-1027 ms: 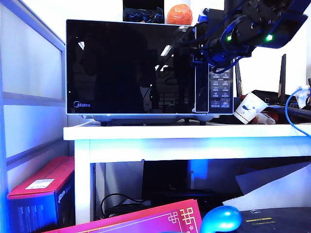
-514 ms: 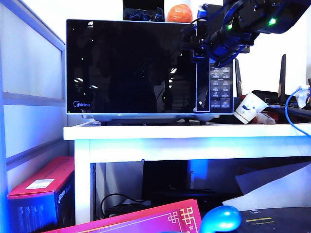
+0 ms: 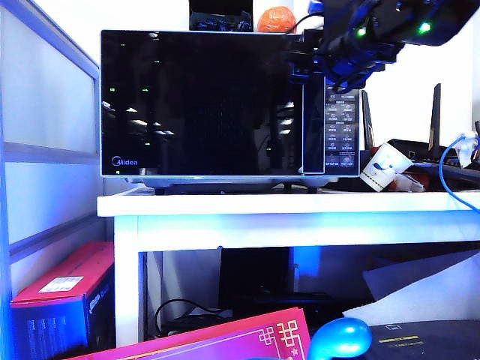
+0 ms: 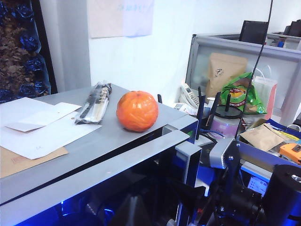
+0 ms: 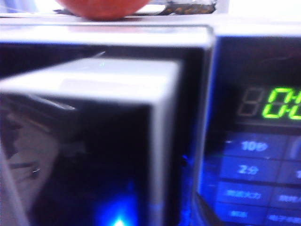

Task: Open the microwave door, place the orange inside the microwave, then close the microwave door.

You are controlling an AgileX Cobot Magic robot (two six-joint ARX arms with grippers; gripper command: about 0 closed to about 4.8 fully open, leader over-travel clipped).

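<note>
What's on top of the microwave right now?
On the microwave top: the orange, white paper sheets and a wrapped dark packet. The exterior view shows only the orange's upper part.

A boxy silver-grey microwave (image 3: 225,105) stands on a white table (image 3: 285,206) at centre frame, its black glass door (image 3: 202,105) ajar at the handle side. A small round orange (image 3: 275,19) sits on its roof, upper centre. The right gripper (image 3: 304,56) hangs at the door's upper right corner, left of the grey keypad (image 3: 340,127). A white paper cup (image 3: 385,165) lies right of the microwave.
</note>
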